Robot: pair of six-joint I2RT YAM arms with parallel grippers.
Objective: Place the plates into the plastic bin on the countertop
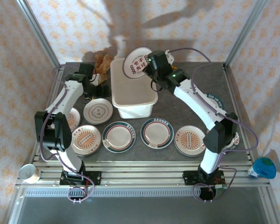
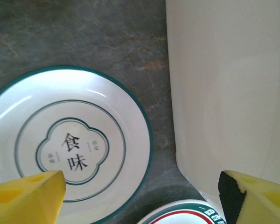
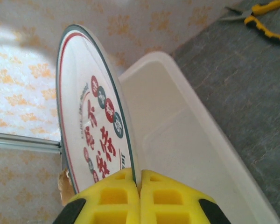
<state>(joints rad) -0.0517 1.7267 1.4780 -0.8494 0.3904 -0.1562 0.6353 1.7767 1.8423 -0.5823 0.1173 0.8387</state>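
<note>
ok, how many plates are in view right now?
9. Held plate in the right pincer at the bin's far end; four front-row plates; two left plates behind them, one partly under the left arm; two far-right plates partly under the right arm. Others may be hidden.

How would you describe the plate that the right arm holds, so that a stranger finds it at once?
Find the large white plastic bin in the middle of the countertop. Over its far end the right gripper pinches one plate by its rim. It alone is off the surface, held nearly upright, with red lettering.
</note>
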